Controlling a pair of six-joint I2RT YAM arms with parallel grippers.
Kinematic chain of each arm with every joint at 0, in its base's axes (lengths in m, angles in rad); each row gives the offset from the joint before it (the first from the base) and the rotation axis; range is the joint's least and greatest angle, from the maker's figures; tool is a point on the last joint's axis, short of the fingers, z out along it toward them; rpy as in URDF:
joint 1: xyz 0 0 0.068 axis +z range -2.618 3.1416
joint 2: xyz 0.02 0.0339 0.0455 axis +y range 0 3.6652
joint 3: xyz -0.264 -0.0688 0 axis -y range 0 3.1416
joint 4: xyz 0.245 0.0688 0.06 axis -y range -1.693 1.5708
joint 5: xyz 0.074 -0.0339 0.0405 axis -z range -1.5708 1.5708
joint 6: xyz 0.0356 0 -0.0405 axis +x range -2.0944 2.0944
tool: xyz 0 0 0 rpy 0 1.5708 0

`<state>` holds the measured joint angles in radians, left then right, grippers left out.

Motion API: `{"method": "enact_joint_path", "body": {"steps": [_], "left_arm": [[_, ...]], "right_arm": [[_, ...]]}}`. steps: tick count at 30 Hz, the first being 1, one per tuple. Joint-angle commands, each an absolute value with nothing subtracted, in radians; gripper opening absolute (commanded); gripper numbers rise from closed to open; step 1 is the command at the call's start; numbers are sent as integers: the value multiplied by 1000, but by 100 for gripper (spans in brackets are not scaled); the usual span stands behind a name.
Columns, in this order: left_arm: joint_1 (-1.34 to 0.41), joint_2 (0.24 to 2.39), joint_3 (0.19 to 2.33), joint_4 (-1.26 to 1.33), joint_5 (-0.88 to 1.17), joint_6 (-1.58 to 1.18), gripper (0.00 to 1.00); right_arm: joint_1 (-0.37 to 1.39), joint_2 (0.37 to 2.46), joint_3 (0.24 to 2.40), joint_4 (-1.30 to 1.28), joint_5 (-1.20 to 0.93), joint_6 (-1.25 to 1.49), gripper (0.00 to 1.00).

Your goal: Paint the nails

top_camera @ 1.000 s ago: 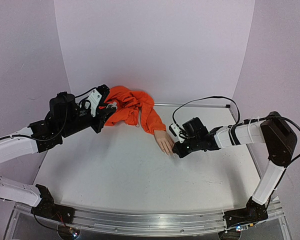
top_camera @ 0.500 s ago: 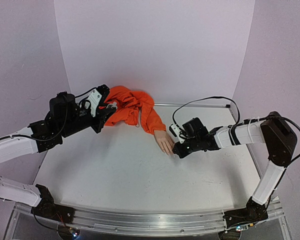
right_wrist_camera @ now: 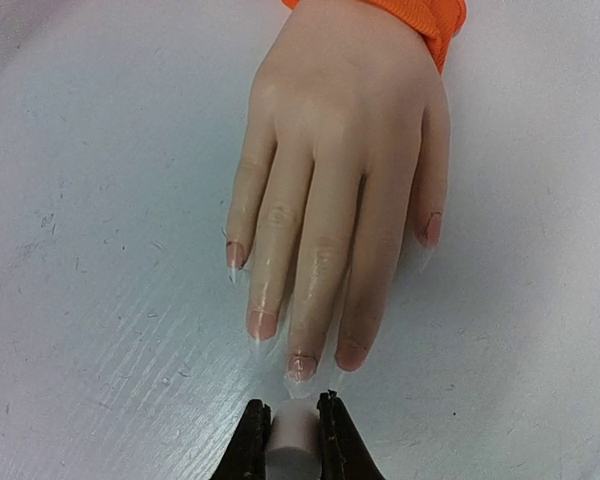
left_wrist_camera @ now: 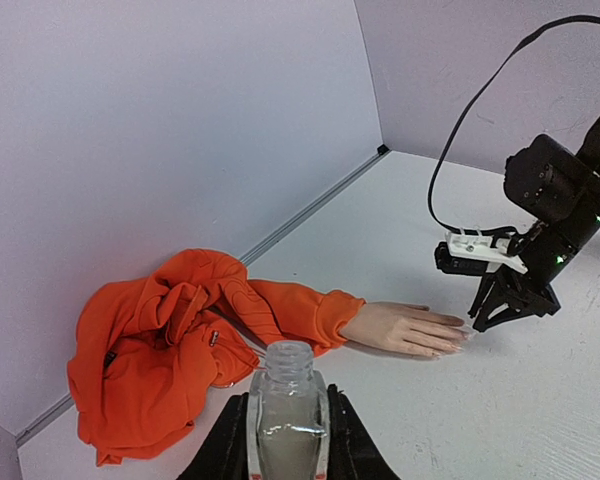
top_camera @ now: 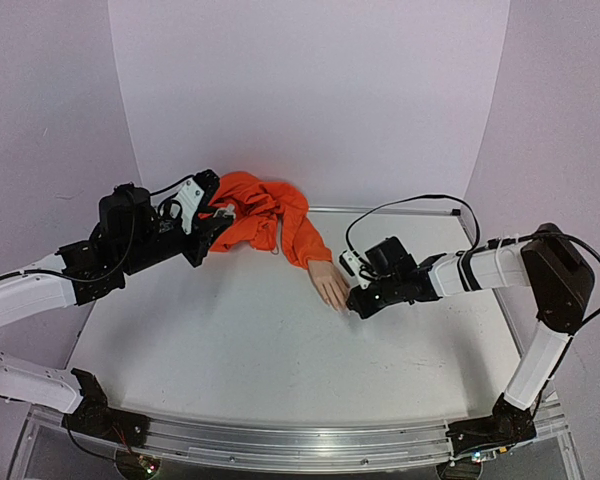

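The smooth, skin-coloured hand (right_wrist_camera: 330, 180) lies flat, palm down, on the white worktop (top_camera: 260, 340). Its long way runs from the crumpled orange sleeve (left_wrist_camera: 180, 340) toward the right tool (right_wrist_camera: 295, 440). The tiny shiny nails (right_wrist_camera: 302, 366) point at that tool, which pinches a small white piece (right_wrist_camera: 294, 432) just beside the middle fingertip. The left tool (left_wrist_camera: 288, 440) grips a clear bottle (left_wrist_camera: 287, 400), upright with its top open.

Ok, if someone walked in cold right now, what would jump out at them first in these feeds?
Probably the flesh-coloured mannequin hand lying palm down mid-table, its orange sleeve bunched toward the back wall. Next, the right gripper, shut on a small white piece just off the nails of the longer fingers. Over at the left, the left gripper grips an uncapped clear bottle, well apart from the hand.
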<state>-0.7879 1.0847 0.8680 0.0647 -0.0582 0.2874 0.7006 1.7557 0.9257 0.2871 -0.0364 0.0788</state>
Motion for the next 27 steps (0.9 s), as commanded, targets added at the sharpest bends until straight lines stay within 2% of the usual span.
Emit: {"method": "enact_joint_path", "body": {"steps": [1,11,27], "left_arm": [[-781,1058,879,124,-43,272,0],[-782,1054,879,124,-40,267,0],[-782,1058,877,125,-51,275,0]], "right_arm": [[695,1701,914,249,-30,94,0],[695,1629,891,264,-22,104,0],[695,1725,939,333,-31,80,0]]}}
